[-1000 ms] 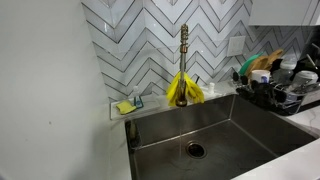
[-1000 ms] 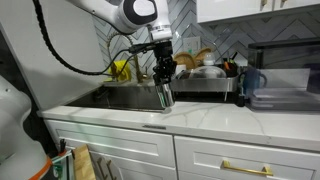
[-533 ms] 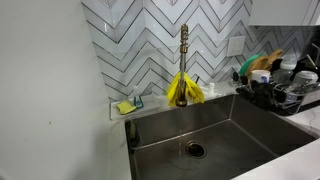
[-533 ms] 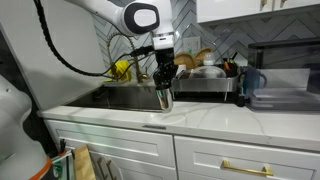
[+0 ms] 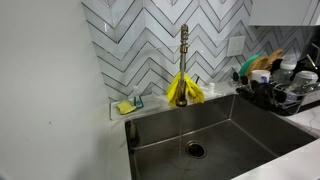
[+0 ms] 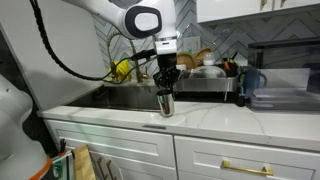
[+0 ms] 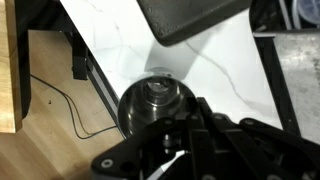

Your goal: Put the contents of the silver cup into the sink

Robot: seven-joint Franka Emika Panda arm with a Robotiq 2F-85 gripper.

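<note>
My gripper [image 6: 166, 88] is shut on the silver cup [image 6: 167, 102] and holds it upright, just above the white counter at the sink's front right corner. In the wrist view the cup [image 7: 152, 98] is seen from above with my dark fingers [image 7: 168, 132] clamped on its near side. A pale round shape shows inside it; I cannot tell what it is. The stainless sink [image 5: 245, 122] with its dark drain [image 5: 195, 150] fills an exterior view, with no arm in that view. The sink [image 6: 118, 97] lies left of the cup.
A faucet [image 5: 184, 45] with yellow gloves [image 5: 184, 90] draped on it stands behind the sink. A sponge holder [image 5: 127, 105] is at the back corner. A loaded dish rack [image 6: 205, 78] and a dark jug [image 6: 250, 82] stand right of the sink.
My gripper with the cup has moved a little lower. The sink view is unchanged.
</note>
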